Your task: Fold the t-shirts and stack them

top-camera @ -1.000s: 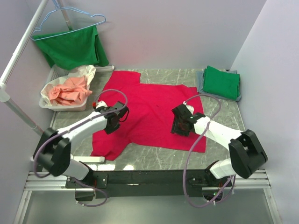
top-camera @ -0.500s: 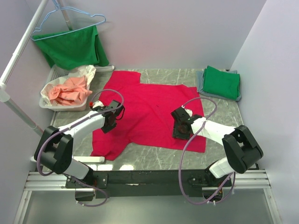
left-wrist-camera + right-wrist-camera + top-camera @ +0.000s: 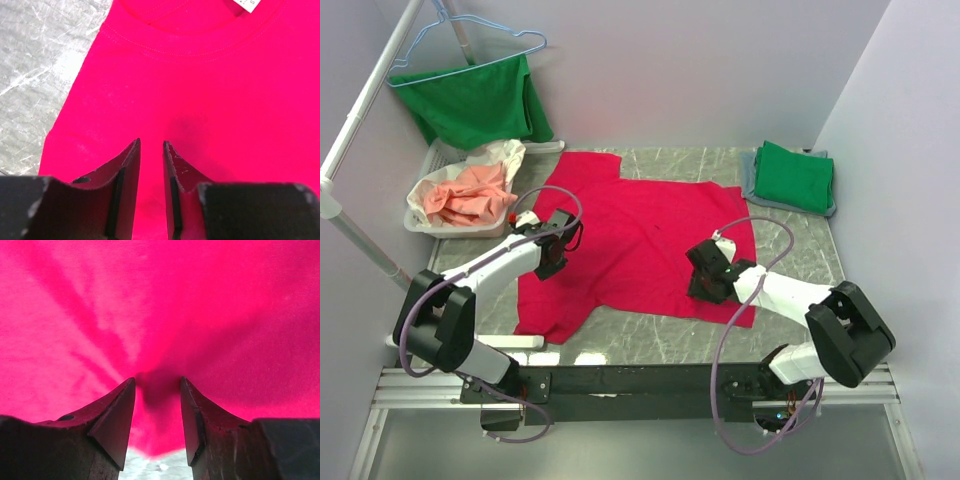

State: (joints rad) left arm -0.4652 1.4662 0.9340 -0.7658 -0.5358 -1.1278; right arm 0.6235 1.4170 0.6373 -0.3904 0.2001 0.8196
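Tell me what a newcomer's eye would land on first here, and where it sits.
The crimson red t-shirt dominates, spread flat across the middle of the table. Both arms reach onto it: the left gripper near the collar, the right gripper open on the fabric by the hem. A folded green t-shirt lies on a grey one in the far right corner.
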